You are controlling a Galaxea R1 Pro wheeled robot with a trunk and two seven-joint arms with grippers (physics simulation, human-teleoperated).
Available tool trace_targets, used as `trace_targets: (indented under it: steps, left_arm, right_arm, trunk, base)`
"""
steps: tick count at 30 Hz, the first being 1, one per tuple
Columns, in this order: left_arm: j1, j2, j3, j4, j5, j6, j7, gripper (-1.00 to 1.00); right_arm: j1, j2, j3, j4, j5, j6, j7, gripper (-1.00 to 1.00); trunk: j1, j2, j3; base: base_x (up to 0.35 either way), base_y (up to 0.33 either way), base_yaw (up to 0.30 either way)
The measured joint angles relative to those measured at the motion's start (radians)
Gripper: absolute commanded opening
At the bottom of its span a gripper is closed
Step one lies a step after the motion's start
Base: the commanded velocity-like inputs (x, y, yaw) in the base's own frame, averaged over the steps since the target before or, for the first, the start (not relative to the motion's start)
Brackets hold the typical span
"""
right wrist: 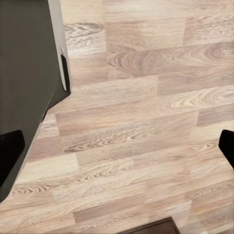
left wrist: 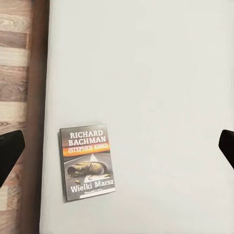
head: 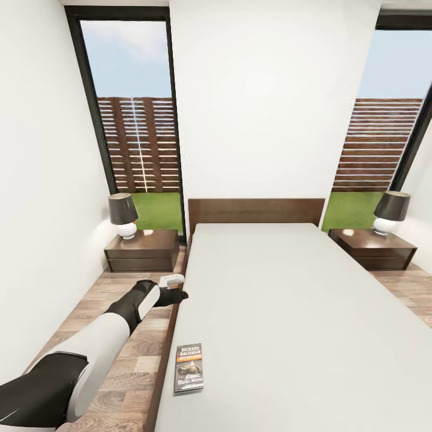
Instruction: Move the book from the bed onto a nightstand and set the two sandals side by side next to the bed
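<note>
White walls enclose the bedroom, and 2 tall dark-framed windows (head: 135,114) are seen at the far end, with a slatted brown fence and grass behind them. At the left gripper (left wrist: 117,146), the jaws are held wide apart with nothing between them; only 2 dark fingertips (left wrist: 10,152) are shown at the edges of the left wrist view, with the mattress and the book (left wrist: 87,162) seen below. At the right gripper (right wrist: 117,151) the jaws are likewise spread wide and nothing is gripped, with pale wood plank floor (right wrist: 146,122) seen beyond, beside a dark grey panel with a lighter edge (right wrist: 24,73). The book (head: 189,367) is laid flat, cover up, on the bed (head: 288,312), close to the mattress's left edge and near its foot end; white "RICHARD BACHMAN" lettering, an orange band and a picture are carried on the cover. In the head view the left arm (head: 90,342) is stretched forward over the floor strip along the bed's left side, its gripper end (head: 170,289) held at the mattress edge, well beyond the book. A nightstand (head: 144,251) is placed at each side of the headboard (head: 255,211), the other (head: 375,247) at the right, and on each 1 lamp (head: 124,216) with a dark shade and white base is carried.
</note>
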Motion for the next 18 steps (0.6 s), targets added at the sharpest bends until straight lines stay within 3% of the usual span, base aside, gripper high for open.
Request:
trace_targets:
  steps: [18]
  left_arm:
    - [0.0, -0.007, 0.001, 0.002, 0.003, 0.003, -0.001, 1.0]
  right_arm:
    - [0.0, 0.003, -0.002, 0.0, 0.0, 0.011, 0.0, 1.0]
  trunk:
    - [0.0, 0.0, 0.0]
  base:
    - [0.0, 0.0, 0.0]
